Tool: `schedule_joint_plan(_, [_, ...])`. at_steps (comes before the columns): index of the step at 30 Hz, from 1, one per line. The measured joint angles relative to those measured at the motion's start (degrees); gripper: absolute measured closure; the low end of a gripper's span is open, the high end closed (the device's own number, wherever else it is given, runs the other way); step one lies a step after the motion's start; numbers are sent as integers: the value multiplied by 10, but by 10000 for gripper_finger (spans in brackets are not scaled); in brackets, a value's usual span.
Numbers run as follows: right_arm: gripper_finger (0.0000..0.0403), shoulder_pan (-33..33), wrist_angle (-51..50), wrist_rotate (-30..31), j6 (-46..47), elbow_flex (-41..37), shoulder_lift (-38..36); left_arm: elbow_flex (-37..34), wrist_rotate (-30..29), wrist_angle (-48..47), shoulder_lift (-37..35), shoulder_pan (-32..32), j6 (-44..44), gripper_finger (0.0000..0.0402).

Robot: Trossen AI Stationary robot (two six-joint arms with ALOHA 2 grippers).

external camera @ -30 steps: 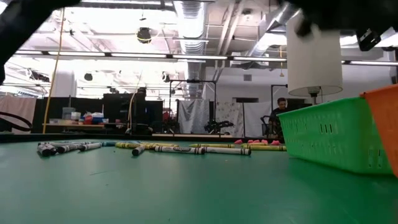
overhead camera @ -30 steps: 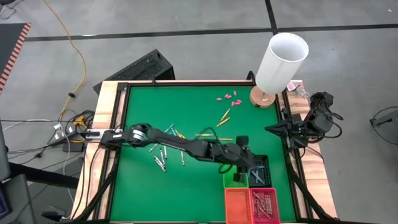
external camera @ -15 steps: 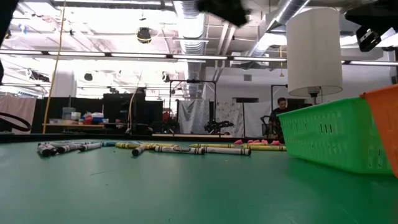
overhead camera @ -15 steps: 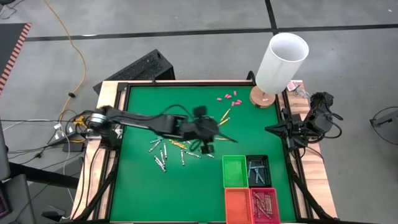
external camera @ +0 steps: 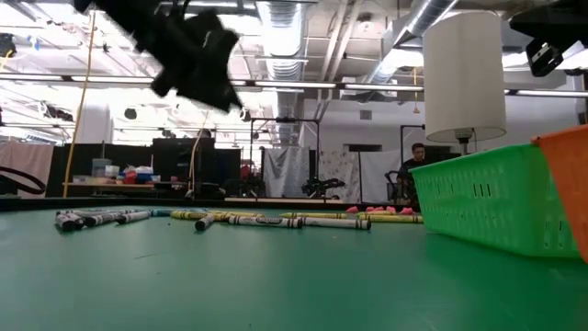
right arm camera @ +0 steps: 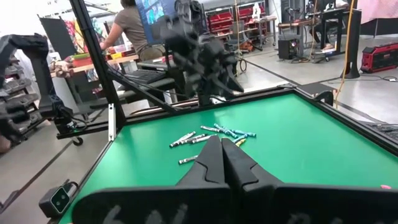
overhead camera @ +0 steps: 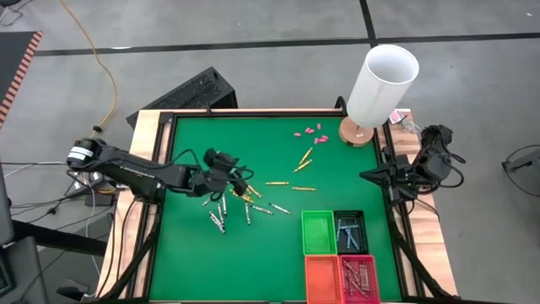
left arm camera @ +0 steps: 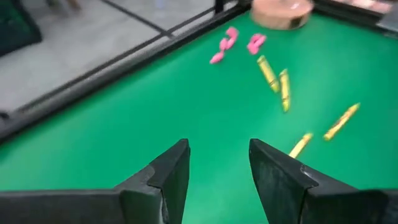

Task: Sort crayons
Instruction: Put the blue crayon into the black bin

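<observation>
my left claw [overhead camera: 226, 162] hangs above the green table [overhead camera: 194, 253], over the loose crayons [overhead camera: 221, 211] scattered left of the middle; its fingers [left arm camera: 168, 177] are spread apart with nothing between them. more yellow crayons [overhead camera: 303, 158] lie toward the far side near the pink bits [overhead camera: 309, 133]; others already sit in the dark bin [overhead camera: 351, 230] and the red bin [overhead camera: 359, 277], beside the green bin [overhead camera: 318, 232]. my right claw [overhead camera: 369, 175] waits at the table's right edge, fingers pressed together.
</observation>
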Motion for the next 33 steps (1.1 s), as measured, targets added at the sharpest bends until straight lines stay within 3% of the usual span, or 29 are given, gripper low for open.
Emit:
schedule_joint_plan(8, [403,0,-2,0,3,0,0,-134,-47,30,3,0,-138,247])
schedule_joint_plan(14, [403,0,-4,0,3,0,0,-176,-26,34,3,1,-176,247])
schedule_joint_plan(24, [403,0,-4,0,5,0,0,-211,35,97,3,3,-121,247])
schedule_joint_plan(33, [403,0,-4,0,4,0,0,-211,113,91,3,61,-84,247])
